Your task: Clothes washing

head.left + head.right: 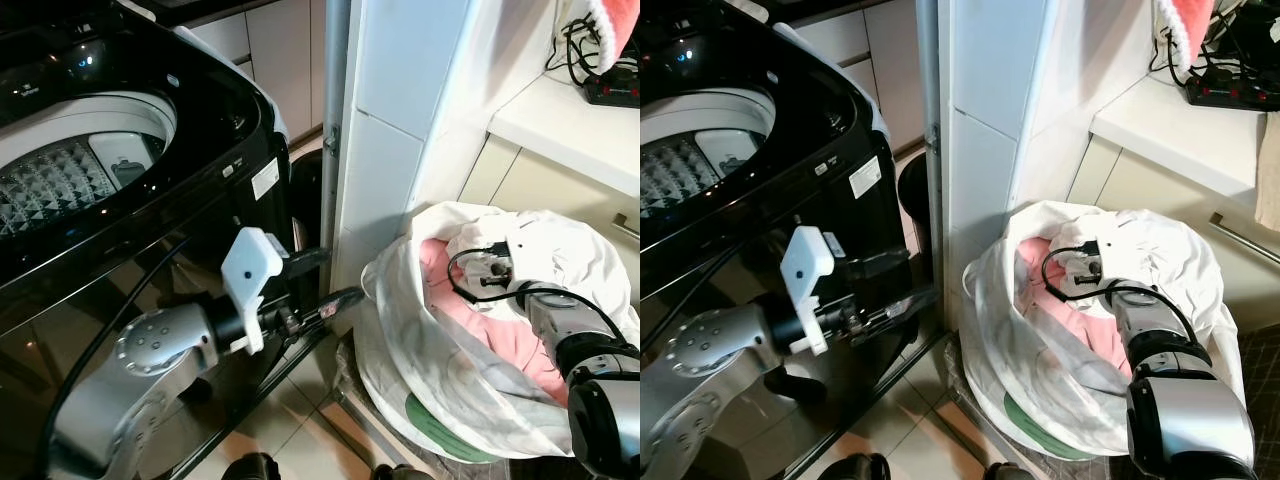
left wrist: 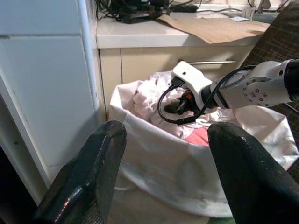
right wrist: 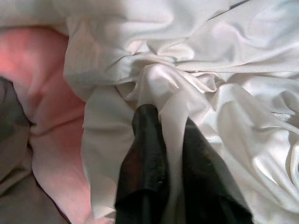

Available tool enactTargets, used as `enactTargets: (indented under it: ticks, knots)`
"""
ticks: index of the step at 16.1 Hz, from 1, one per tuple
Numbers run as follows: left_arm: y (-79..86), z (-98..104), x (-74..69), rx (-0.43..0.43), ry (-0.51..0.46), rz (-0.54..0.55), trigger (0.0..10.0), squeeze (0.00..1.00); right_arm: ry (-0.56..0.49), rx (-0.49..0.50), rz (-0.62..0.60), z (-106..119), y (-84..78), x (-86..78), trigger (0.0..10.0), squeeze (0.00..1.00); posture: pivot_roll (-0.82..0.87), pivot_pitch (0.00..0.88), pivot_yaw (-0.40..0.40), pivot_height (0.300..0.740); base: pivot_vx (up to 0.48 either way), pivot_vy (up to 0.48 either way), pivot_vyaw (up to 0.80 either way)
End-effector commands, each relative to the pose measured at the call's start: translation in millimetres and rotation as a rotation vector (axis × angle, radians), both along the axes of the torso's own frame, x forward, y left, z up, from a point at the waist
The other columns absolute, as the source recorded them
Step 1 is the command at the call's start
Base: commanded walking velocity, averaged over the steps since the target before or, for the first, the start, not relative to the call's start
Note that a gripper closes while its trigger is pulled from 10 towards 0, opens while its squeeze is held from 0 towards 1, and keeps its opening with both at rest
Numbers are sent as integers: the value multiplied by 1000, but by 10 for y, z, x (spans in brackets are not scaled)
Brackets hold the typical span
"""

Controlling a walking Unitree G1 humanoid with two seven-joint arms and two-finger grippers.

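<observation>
A white laundry bag [image 1: 415, 375] stands on the floor against the tiled pillar, stuffed with a pink garment [image 1: 505, 340] and white cloth [image 3: 219, 88]. My right gripper [image 3: 168, 122] reaches down into the bag and is shut on a fold of the white cloth; its white wrist [image 1: 492, 268] shows above the clothes. My left gripper [image 1: 325, 280] hovers open and empty in front of the black top-loading washing machine [image 1: 200, 200], pointing toward the bag, a short way from it. The washer's lid is up and its drum [image 1: 60, 175] is exposed.
A white tiled pillar [image 1: 400, 120] rises between washer and bag. Behind the bag is a cabinet with a metal handle [image 2: 208, 61] and a counter [image 1: 560, 120] holding a black power strip [image 1: 612, 92] and cables. Tiled floor [image 1: 290, 420] lies below.
</observation>
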State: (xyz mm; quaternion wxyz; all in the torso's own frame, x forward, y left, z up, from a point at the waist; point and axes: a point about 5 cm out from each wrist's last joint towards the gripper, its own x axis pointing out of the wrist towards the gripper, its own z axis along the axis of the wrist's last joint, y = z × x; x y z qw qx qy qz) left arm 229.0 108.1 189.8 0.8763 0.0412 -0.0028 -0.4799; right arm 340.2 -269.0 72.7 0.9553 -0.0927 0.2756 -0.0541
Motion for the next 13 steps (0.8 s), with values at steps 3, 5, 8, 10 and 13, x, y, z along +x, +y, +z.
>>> enactTargets:
  ticks: [3, 5, 8, 10, 13]
  knots:
    - [-42, -26, 97, 1, -49, 69, 10000, 0, -86, 46, -13, 152, -109, 41, 0, 0, -3, 37, 0, 740, 0, 0, 0]
    - [-67, 65, 197, -45, -122, 148, 10000, 0, -172, 78, 108, 386, -148, 91, 0, 0, -25, 0, -12, 740, 0, 0, 0]
    - [-140, 257, 300, -109, -202, 167, 10000, 0, -352, 315, 486, 1173, 76, -60, 0, 0, -51, 0, -8, 740, 0, 0, 0]
    - [-209, 363, 395, -181, -219, 147, 10000, 0, -470, 429, 802, 1722, 350, -321, 0, 0, -71, 0, 3, 740, 0, 0, 0]
    - [-308, 490, 496, -237, -240, 107, 10000, 1000, -577, 592, 997, 2155, 600, -500, 0, 0, -86, 0, 11, 740, 0, 0, 0]
